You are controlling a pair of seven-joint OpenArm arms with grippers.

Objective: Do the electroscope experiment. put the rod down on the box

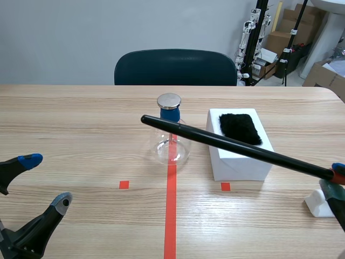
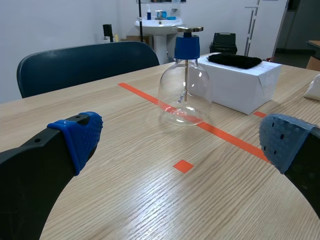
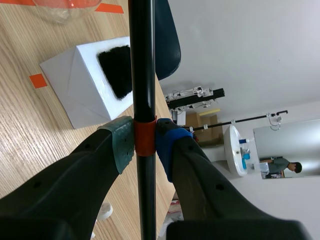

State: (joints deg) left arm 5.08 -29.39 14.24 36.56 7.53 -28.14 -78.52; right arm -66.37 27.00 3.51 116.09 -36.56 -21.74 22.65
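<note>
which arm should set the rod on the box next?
Right. The right gripper is shut on the rod, which crosses over the white box. The left gripper is open and empty, across the electroscope from the box.

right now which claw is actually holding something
The right claw, coming in from the scene view's right: it is shut on the black rod at the rod's orange band. The left claw is open, with nothing in it.

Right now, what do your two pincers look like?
Left pincer: two thick, curved black fingers tipped with soft dotted pads, one blue, one greyish-blue. Right pincer: the same black fingers, one pad grey-green, one blue.
</note>
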